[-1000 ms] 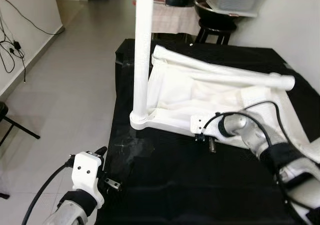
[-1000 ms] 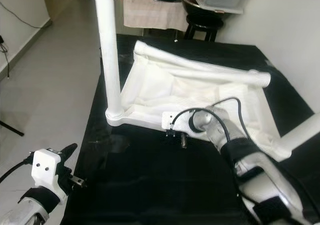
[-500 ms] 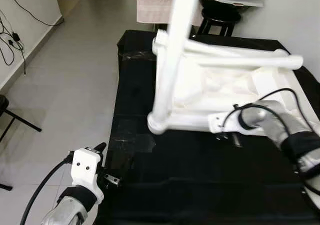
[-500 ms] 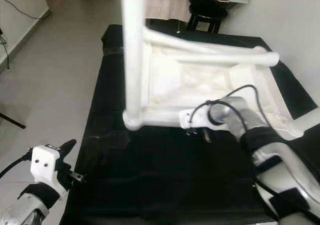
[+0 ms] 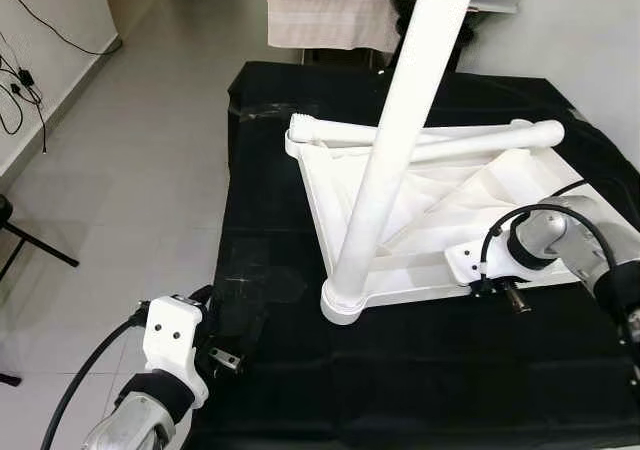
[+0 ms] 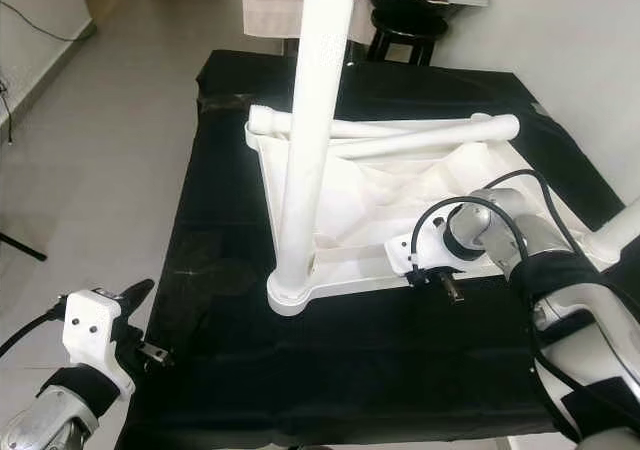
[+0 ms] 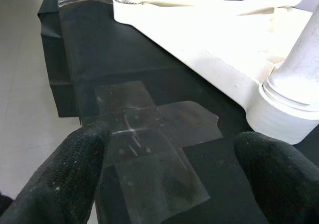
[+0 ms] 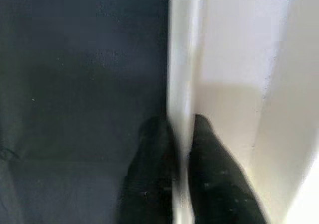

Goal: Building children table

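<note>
Left end effector (image 5: pixel 205 300): I see it hovering at the near left tabletop (image 5: pixel 430 370) edge, fingers spread wide, holding nothing.
Right end effector (image 8: pixel 182 134): pinched on the frame (image 5: pixel 400 288) rim.
Frame: lying on the tabletop, leg (image 5: pixel 395 140) upright at its near corner.

Silver arms with black straps and looping black cables, white wrist housings, black-fingered left gripper (image 7: pixel 164 179) and right gripper (image 8: pixel 182 149).

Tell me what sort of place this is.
Probably a room in a home: a tiled floor, a black-covered table bearing an upturned white children's table, a cloth-draped table and black stool behind.
</note>
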Robot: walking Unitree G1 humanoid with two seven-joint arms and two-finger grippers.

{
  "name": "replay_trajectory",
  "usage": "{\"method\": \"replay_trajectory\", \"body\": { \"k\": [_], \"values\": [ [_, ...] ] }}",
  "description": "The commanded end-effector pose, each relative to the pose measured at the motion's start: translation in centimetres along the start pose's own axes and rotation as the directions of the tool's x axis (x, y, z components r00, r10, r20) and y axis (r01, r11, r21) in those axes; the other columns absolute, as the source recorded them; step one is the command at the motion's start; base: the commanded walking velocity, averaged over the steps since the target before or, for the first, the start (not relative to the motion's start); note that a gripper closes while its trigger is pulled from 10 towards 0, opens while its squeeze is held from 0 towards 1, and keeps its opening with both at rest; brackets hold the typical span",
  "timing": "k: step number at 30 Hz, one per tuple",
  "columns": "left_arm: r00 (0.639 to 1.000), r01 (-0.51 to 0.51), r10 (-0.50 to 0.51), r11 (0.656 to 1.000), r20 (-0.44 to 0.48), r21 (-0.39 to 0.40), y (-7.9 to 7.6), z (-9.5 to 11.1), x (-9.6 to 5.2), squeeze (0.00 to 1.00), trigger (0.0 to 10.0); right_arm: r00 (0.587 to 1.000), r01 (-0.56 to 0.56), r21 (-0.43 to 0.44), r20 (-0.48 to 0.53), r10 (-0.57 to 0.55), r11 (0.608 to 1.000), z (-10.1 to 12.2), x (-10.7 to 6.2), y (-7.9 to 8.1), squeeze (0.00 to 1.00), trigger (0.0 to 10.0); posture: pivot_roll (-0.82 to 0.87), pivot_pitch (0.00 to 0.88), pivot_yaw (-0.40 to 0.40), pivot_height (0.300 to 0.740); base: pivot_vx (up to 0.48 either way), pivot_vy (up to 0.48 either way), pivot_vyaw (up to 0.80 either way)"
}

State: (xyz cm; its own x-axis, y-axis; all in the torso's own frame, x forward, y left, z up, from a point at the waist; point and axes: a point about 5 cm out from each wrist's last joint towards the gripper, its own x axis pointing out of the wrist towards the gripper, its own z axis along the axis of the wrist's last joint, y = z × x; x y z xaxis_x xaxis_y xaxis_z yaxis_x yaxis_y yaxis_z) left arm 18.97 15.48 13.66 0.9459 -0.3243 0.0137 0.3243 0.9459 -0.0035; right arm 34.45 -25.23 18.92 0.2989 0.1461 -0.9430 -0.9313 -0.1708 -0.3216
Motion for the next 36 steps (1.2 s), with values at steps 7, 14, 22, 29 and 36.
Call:
{"method": "replay_trajectory", "body": {
  "k": [7, 14, 22, 29, 36],
  "values": [
    [1.0, 0.015, -0.015, 1.0, -0.007, -0.002, -0.3, 0.1, -0.2, 0.0, 10.0, 0.959, 0.18, 0.062, 0.21, -0.189, 0.982, 1.4, -2.9, -1.6, 1.0, 10.0, -0.1, 0.086, -0.123, 0.74, 0.0, 0.0, 0.0],
    [0.997, 0.079, -0.079, 0.997, -0.009, 0.014, -0.5, 0.2, -0.5, 0.0, 10.0, 0.676, 0.112, 0.203, 0.701, -0.225, 0.973, 5.4, -4.8, 0.1, 1.0, 10.0, -0.11, 0.088, -0.097, 0.74, 0.0, 0.0, 0.0],
    [0.979, 0.205, -0.205, 0.977, 0.004, 0.056, -1.7, 0.6, -1.2, 0.0, 10.0, 0.511, 0.056, 0.22, 0.832, -0.217, 0.974, 9.6, -2.1, 0.3, 0.98, 10.0, -0.08, 0.097, -0.093, 0.74, 0.0, 0.0, 0.0],
    [0.965, 0.259, -0.26, 0.962, 0.005, 0.083, -2.3, 0.9, -1.9, 0.0, 10.0, 0.393, 0.032, 0.253, 0.886, -0.245, 0.967, 13.7, -0.3, -0.8, 0.0, 10.0, -0.05, 0.121, -0.093, 0.74, 0.0, 0.0, 0.0],
    [0.949, 0.314, -0.315, 0.948, 0.013, 0.049, -3.0, 1.1, -2.5, 0.0, 10.0, 0.315, -0.058, 0.22, 0.929, -0.192, 0.974, 16.4, 0.5, -1.1, 0.0, 10.0, -0.03, 0.137, -0.09, 0.74, 0.0, 0.0, 0.0]
  ]
}}
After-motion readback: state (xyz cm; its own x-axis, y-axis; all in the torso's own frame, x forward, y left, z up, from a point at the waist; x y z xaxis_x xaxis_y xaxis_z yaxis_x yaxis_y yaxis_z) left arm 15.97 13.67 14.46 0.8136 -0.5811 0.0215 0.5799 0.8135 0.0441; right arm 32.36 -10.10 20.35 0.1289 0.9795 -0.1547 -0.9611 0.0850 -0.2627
